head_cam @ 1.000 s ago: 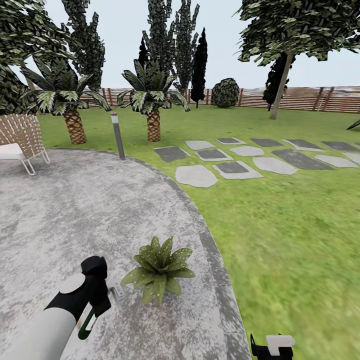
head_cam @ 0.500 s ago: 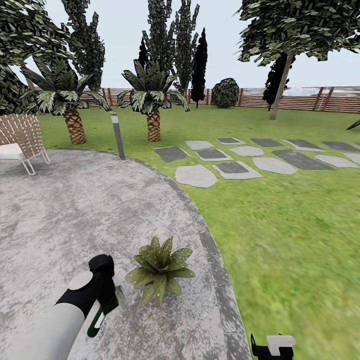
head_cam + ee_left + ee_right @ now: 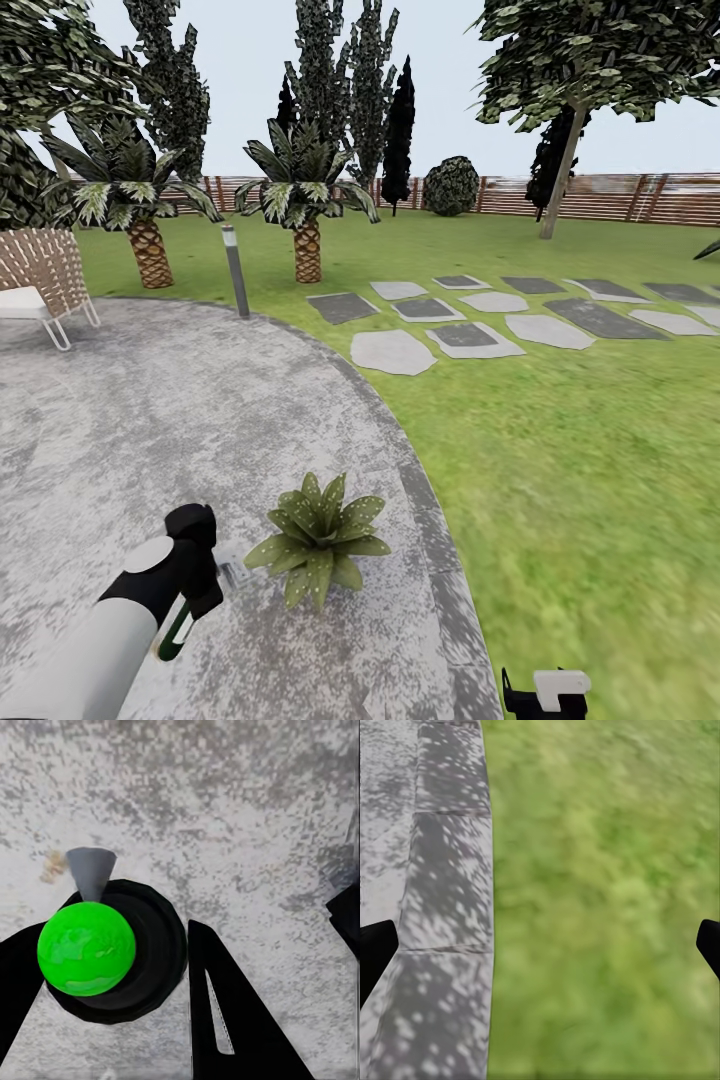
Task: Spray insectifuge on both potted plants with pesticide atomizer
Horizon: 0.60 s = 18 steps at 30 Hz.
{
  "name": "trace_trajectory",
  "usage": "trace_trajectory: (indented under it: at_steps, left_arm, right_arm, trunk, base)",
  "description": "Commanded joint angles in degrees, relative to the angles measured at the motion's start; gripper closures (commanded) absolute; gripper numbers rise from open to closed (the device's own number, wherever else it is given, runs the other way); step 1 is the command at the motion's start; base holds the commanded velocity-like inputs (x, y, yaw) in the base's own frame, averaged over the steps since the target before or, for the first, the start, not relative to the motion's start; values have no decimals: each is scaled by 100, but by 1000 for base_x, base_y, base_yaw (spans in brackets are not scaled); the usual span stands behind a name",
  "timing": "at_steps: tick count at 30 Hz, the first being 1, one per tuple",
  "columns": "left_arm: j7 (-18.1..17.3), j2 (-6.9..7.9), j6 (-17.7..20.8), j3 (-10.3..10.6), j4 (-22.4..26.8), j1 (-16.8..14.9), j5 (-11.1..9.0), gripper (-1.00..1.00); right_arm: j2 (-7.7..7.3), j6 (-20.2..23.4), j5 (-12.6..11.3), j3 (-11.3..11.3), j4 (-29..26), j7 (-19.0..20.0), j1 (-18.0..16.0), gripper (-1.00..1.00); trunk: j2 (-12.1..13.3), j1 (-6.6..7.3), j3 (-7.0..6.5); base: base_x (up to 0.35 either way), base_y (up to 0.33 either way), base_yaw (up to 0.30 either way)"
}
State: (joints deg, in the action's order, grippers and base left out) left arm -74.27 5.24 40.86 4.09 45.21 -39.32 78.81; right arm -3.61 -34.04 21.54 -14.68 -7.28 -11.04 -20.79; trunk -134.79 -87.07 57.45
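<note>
Head view: left tool (image 3: 200, 570) grips the slim green atomizer (image 3: 176, 630) beside a speckled, pointed-leaf plant (image 3: 318, 538) on mottled grey patio (image 3: 150, 420); right tool (image 3: 540, 945) spread open.

A woven chair (image 3: 40, 280) sits at the patio's far edge. A grey bollard lamp (image 3: 235, 270) stands near two palms (image 3: 305, 215).

Left gripper (image 3: 205, 570) clamped, right gripper (image 3: 540, 945) agape.

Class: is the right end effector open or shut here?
Open: in the right wrist view its two dark fingers stand far apart, with paving edge and lawn between.
</note>
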Motion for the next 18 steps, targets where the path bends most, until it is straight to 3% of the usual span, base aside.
trace_trajectory:
  at_steps: [1,5,13,18]
  left_arm:
    - [-38,-8,54,22,6,-1,-3,100]
    - [-35,-21,56,-10,22,3,-227,100]
    - [-44,1,62,-2,64,3,-235,100]
    - [-36,-8,62,-4,82,3,-235,100]
  right_arm:
    - [1,-14,61,-23,7,-33,-4,-100]
    - [8,-14,61,-20,7,-30,-4,-100]
    - [9,-14,61,-18,7,-30,-4,-100]
    - [9,-14,61,-20,7,-30,-4,-100]
  trunk:
    - [-2,1,5]
    - [-2,1,5]
    - [-2,1,5]
    - [-2,1,5]
  base:
    - [0,0,0]
    - [38,-37,1]
    - [168,-213,224]
    - [42,-263,165]
